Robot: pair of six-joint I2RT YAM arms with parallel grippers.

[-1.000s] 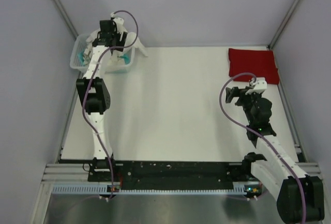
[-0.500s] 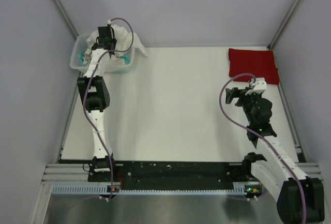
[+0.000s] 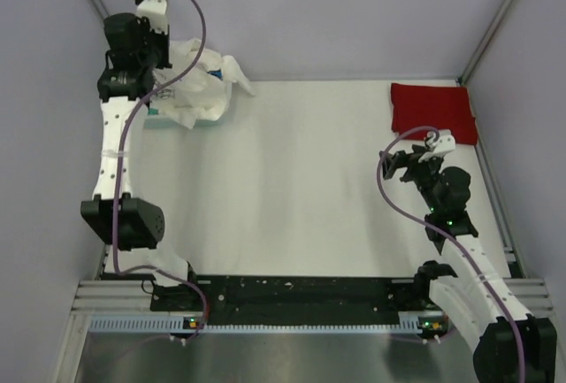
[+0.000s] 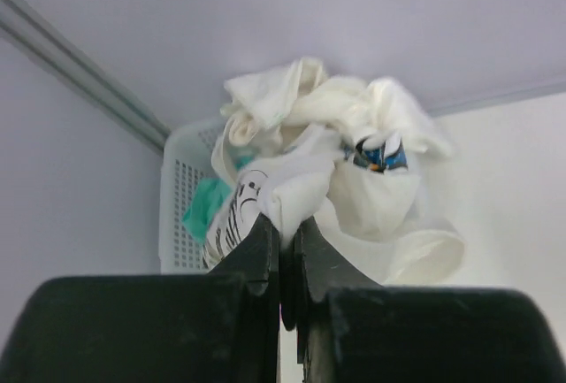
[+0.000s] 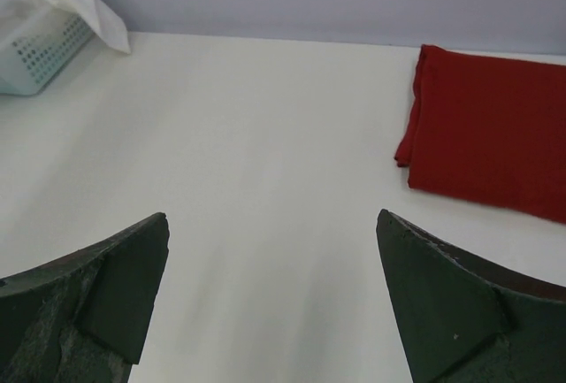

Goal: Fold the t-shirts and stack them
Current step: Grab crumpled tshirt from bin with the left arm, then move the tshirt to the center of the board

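A bundle of white t-shirts point(image 3: 199, 82) rises out of the basket at the far left corner. My left gripper point(image 4: 283, 225) is shut on a fold of a white t-shirt point(image 4: 305, 180) with black print, lifted above the basket point(image 4: 181, 193). A teal t-shirt point(image 4: 206, 208) shows beneath it in the basket. From above, the left gripper point(image 3: 157, 89) sits at the cloth's left edge. A folded red t-shirt point(image 3: 432, 111) lies flat at the far right. My right gripper point(image 5: 274, 286) hovers open over bare table, short of the red t-shirt point(image 5: 495, 126).
The white plastic basket point(image 5: 40, 51) stands against the back wall, with white cloth point(image 5: 80, 7) hanging over its rim. Grey walls close in the table point(image 3: 292, 188) at the back and both sides. The arm bases sit on a black rail point(image 3: 301, 293) at the near edge.
The left gripper shut on the white t-shirt in the basket, then the arm rose and swung back left, pulling the cloth up. The right arm barely moved.
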